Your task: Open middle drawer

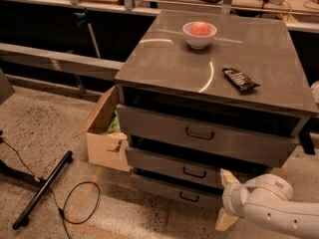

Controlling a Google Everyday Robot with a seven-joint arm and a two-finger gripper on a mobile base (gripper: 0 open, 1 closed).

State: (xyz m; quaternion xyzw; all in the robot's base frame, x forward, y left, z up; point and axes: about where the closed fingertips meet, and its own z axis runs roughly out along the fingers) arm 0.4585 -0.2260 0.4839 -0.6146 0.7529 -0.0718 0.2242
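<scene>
— Where did we stand with the middle drawer [159, 164]?

— It sat between the top drawer [159, 128] and the bottom drawer [159, 187], with its handle [193, 172] at centre. Our end effector [224, 199] hung low, to the right of that handle, its fingers spread apart and holding nothing.

— What worried us?

— The three handles sat stacked close together. We judged that coming in a shade low would hook the bottom drawer, and a shade high the top one. The loop also looked small, so a finger could slide off it, or press the front inward rather than pull.

— Anything in the way?

— Nothing lay between the end effector and the handle. The bowl [199, 34] and the dark packet [240, 78] rested on the worktop [164, 68], and we reckoned a hard tug might shake them. The box [102, 138] stood just beside the cabinet's left side. A cable [99, 198] looped on the floor in front of it. Both were well apart from our arm.
</scene>
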